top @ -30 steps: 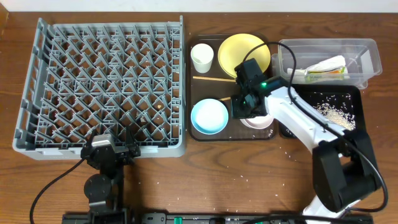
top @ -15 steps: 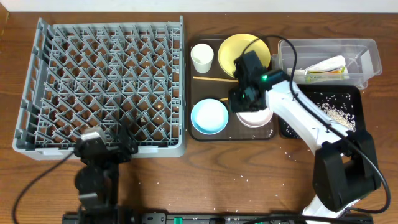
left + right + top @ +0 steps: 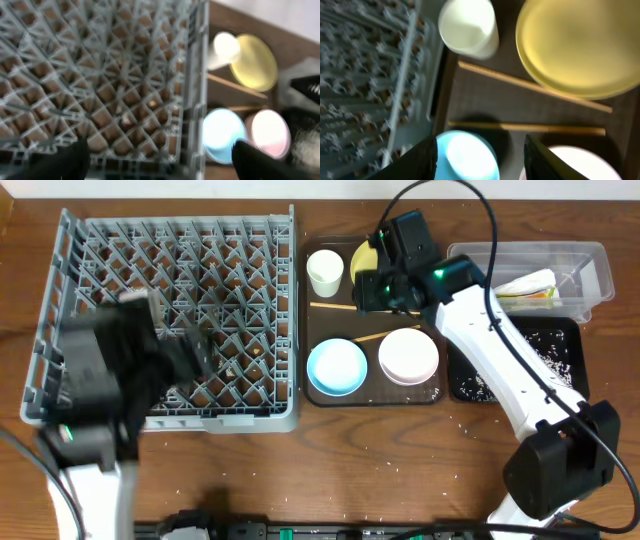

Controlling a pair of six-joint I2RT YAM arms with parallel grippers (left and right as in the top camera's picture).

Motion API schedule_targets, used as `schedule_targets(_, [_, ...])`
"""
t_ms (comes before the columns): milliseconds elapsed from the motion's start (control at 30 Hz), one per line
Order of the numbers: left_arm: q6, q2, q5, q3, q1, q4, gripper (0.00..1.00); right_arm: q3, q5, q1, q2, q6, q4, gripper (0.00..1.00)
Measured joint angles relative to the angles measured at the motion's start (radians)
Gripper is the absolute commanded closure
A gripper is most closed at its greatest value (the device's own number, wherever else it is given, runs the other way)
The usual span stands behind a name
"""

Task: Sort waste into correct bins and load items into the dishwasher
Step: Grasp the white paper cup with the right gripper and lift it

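Note:
My right gripper hangs open and empty over the back of the brown tray, partly hiding the yellow plate. Below its fingers lie two chopsticks, the light blue bowl and the white bowl. The white cup stands at the tray's back left. My left gripper, blurred, is open and empty above the front of the grey dishwasher rack. The snack wrapper lies in the clear tub. Rice crumbs lie in the black tray.
The brown serving tray sits between the rack and the two bins. A few crumbs are scattered on the wooden table in front. The right arm stretches across the black tray and the brown tray's right edge.
My right gripper has opened, let go of the white bowl and moved back toward the plate. My left arm has risen from the rack's front edge to above the rack.

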Motion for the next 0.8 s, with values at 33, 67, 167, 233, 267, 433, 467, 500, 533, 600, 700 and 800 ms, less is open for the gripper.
schedule_targets(33, [0.000,0.052,0.015,0.074,0.000,-0.053,0.08,0.018,0.000,0.000,0.006,0.002,0.008,0.44])
schedule_targets(67, [-0.003,0.092,0.024,0.131,0.000,-0.081,0.08,0.043,0.001,0.000,0.018,0.003,0.014,0.42])
schedule_targets(167, [-0.007,0.183,0.045,0.237,0.000,-0.109,0.08,0.153,0.000,0.000,0.087,0.007,0.021,0.40])
schedule_targets(233, [-0.010,0.214,0.051,0.251,0.000,-0.106,0.08,0.248,0.000,0.000,0.165,0.010,0.021,0.40])
schedule_targets(267, [-0.010,0.229,0.052,0.252,0.000,-0.104,0.08,0.280,0.001,0.000,0.193,0.010,0.021,0.41])
schedule_targets(433, [-0.010,0.293,0.060,0.252,0.000,-0.097,0.08,0.462,0.004,-0.001,0.401,0.025,0.010,0.47])
schedule_targets(467, [-0.010,0.302,0.061,0.252,0.000,-0.097,0.08,0.482,0.003,-0.005,0.436,0.032,0.011,0.48])
schedule_targets(500, [-0.010,0.310,0.062,0.252,0.000,-0.097,0.08,0.497,0.005,-0.009,0.467,0.037,0.015,0.50])
schedule_targets(533, [-0.010,0.317,0.063,0.252,0.000,-0.097,0.08,0.504,0.005,-0.016,0.494,0.041,0.021,0.52])
schedule_targets(600, [-0.010,0.327,0.065,0.252,0.000,-0.097,0.08,0.509,0.010,-0.031,0.537,0.051,0.031,0.57])
schedule_targets(700, [-0.010,0.343,0.066,0.252,0.000,-0.097,0.08,0.510,0.016,-0.049,0.595,0.065,0.035,0.61])
schedule_targets(800, [-0.011,0.359,0.068,0.252,0.000,-0.097,0.08,0.510,0.018,-0.055,0.637,0.070,0.038,0.68])
